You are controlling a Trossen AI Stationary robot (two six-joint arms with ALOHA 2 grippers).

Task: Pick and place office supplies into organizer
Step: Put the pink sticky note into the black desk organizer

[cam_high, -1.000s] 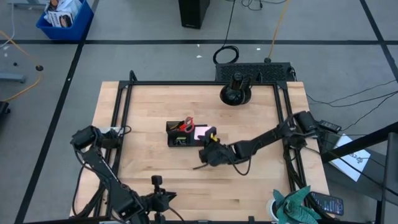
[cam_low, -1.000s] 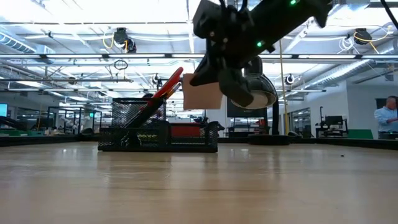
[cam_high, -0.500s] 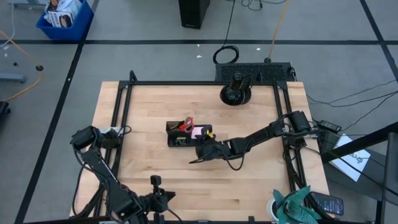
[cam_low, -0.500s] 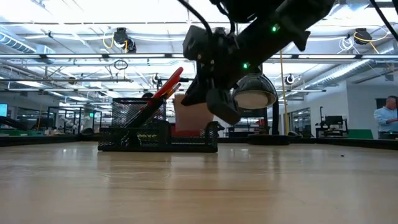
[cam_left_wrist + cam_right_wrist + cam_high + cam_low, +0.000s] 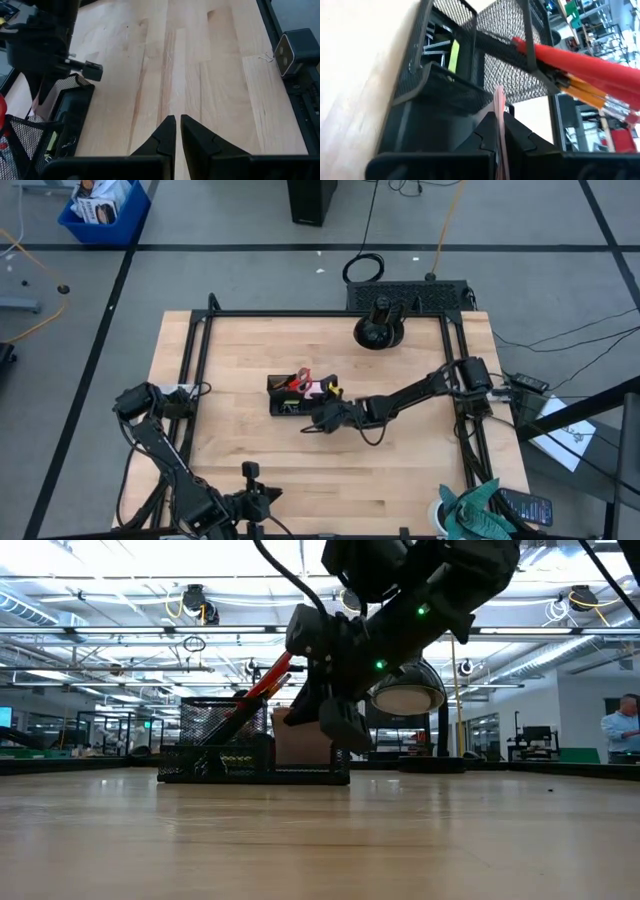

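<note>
text: none legible | labels: none | numbers: none

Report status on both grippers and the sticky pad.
Right gripper shut on pink sticky-note pad, at the organizer. Left gripper shut, parked at table's near-left. Nothing blocking.

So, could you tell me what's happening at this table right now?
The right gripper is shut on a pink sticky-note pad, holding it edge-on at the black mesh organizer in the middle of the table. The red-handled scissors and orange pencils already stand in the organizer's tall compartment. The left gripper waits near the table's front-left corner, holding nothing.
</note>
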